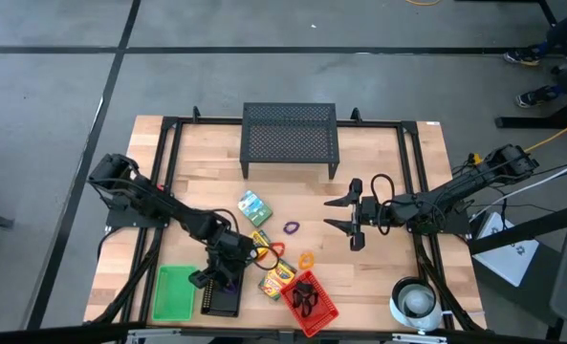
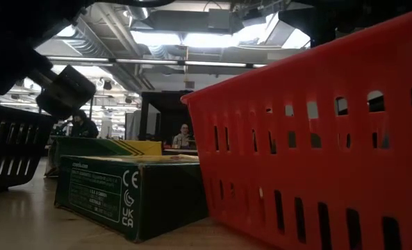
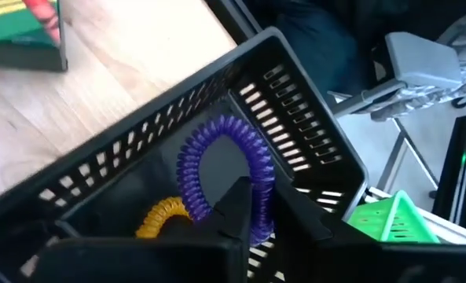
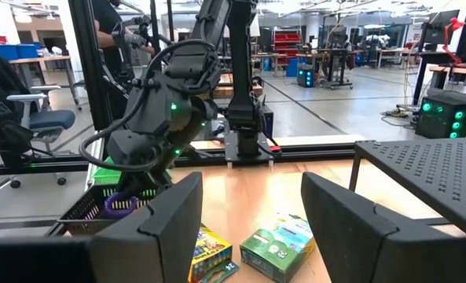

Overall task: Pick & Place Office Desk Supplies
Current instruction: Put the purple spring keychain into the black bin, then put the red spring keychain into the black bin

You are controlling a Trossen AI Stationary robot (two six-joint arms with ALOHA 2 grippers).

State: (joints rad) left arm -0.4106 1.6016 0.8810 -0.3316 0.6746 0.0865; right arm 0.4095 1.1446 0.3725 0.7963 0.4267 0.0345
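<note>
My left gripper [image 3: 261, 206] hovers over a small black slotted basket [image 3: 295, 157] near the table's front edge and is shut on a purple coil ring [image 3: 217, 137]. A yellow ring [image 3: 160, 214] lies inside that basket. My right gripper [image 1: 352, 214] hangs open above the table's middle right, touching nothing. Two yellow-and-green crayon boxes [image 1: 254, 207] [image 1: 262, 241] [image 1: 277, 280] lie flat on the wood. Another purple ring [image 1: 291, 227], an orange ring [image 1: 305, 259] and a red-orange ring [image 1: 274, 250] lie nearby. Black clips [image 1: 303, 298] sit in a red basket [image 1: 323, 311]. My left gripper pinches the purple coil ring by its lower arc [image 3: 262, 189] between the two fingers, coming from above and slanting down. The ring stands upright in the hold, its loop reaching out past the fingertips into the black basket's opening, above the yellow ring.
A green tray [image 1: 175, 291] sits left of the black basket [image 1: 221, 300]. The large black mesh stand [image 1: 290, 134] is at the far middle, and a white roll [image 1: 417, 301] at the near right corner. Bare wood lies between the stand and the boxes.
</note>
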